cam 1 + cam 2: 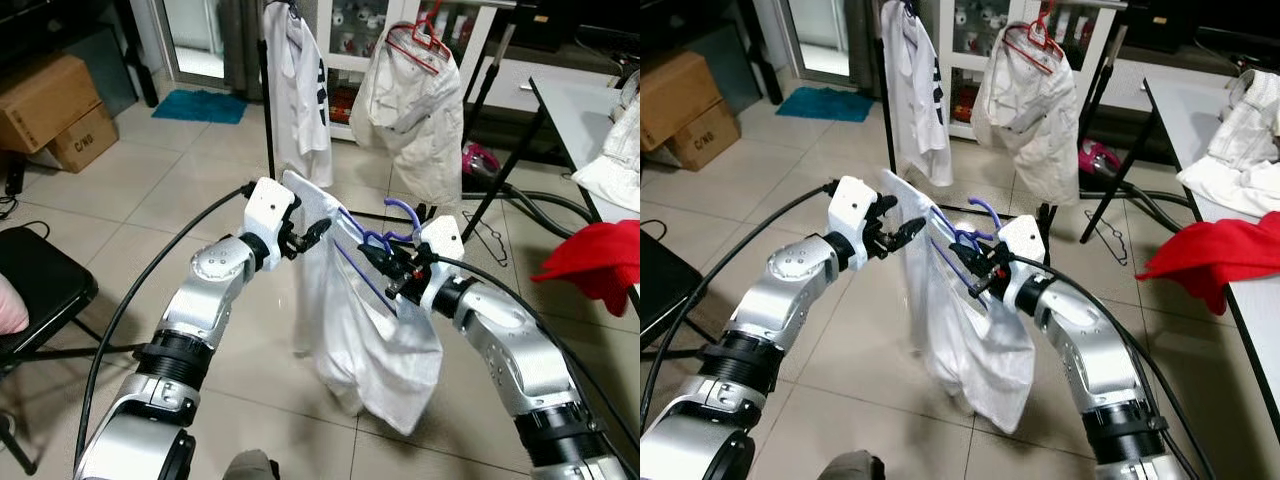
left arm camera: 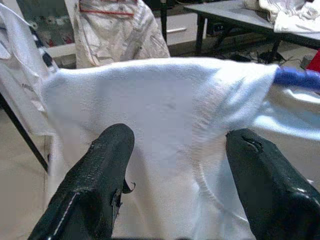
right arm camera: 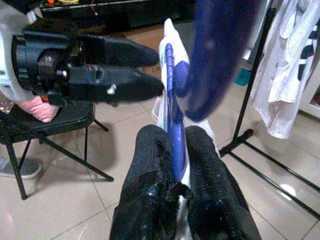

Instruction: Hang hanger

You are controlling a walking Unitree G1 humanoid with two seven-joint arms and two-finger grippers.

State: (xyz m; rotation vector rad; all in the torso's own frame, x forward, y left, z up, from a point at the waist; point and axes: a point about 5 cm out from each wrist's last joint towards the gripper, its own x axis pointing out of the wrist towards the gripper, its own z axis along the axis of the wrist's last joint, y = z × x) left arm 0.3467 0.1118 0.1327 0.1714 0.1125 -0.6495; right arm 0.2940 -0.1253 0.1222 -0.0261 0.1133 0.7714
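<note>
Right gripper (image 3: pixel 172 165) pinches the blue hanger (image 1: pixel 375 240) (white garment (image 1: pixel 365 340) draped), left gripper (image 1: pixel 312 236) open beside it.

Cardboard boxes (image 1: pixel 50 112), blue mat (image 1: pixel 200 105), red cloth (image 1: pixel 598 262) on table (image 1: pixel 580 105).

Soft white cloth garment (image 1: pixel 360 330) drapes off a smooth, glossy blue plastic hanger (image 1: pixel 375 240); matt black rubbery fingers (image 2: pixel 107 165) textured, silver metal arms (image 1: pixel 210 290) gleaming, glossy beige floor tiles (image 1: pixel 180 190).
</note>
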